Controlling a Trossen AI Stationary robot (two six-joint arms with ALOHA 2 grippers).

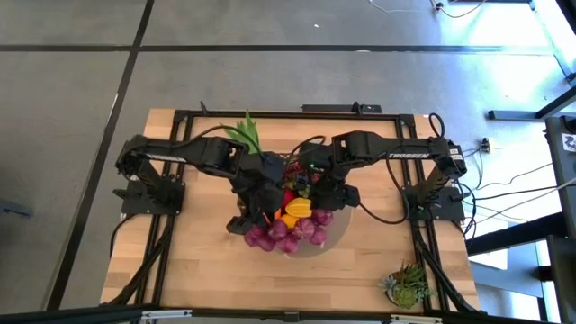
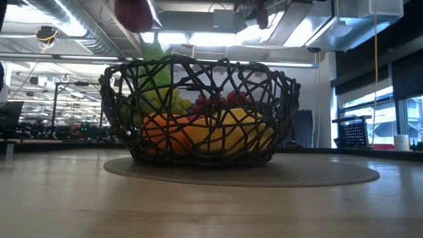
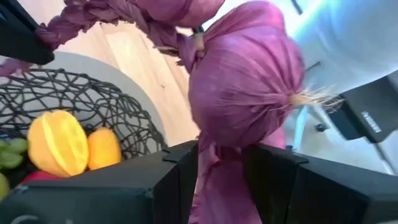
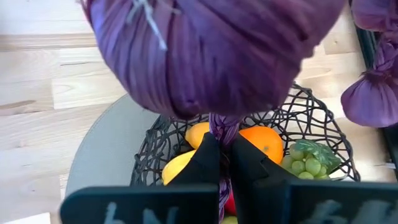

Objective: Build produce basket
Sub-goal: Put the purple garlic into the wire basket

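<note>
The dark wire basket (image 2: 198, 112) stands on a grey round mat (image 2: 330, 173) at the table's middle. It holds oranges (image 4: 264, 142), a lemon (image 3: 57, 143), green grapes (image 4: 306, 163) and a green leafy stalk (image 1: 245, 135). A string of purple bulbs (image 1: 290, 236) with braided purple stalks hangs over the basket's near side. Both grippers are shut on this string. My left gripper (image 3: 221, 180) is above the basket's left side and my right gripper (image 4: 222, 158) above its right side. One bulb (image 3: 242, 87) fills much of the left wrist view, another (image 4: 205, 56) much of the right. My left gripper pinches the string's purple stalk (image 3: 214, 155) between its two fingers, just beside a large bulb. The fingers slant downward from the table's left. The string is lifted above the basket. My right gripper pinches a thin twisted stalk (image 4: 219, 127) between its two fingertips, right under a large bulb. The fingers slant downward from the table's right. The bulbs are held clear above the basket.
A spiky green succulent (image 1: 407, 284) stands near the table's near right corner. Bare wooden table (image 1: 180, 261) lies on both sides of the mat and toward the near edge.
</note>
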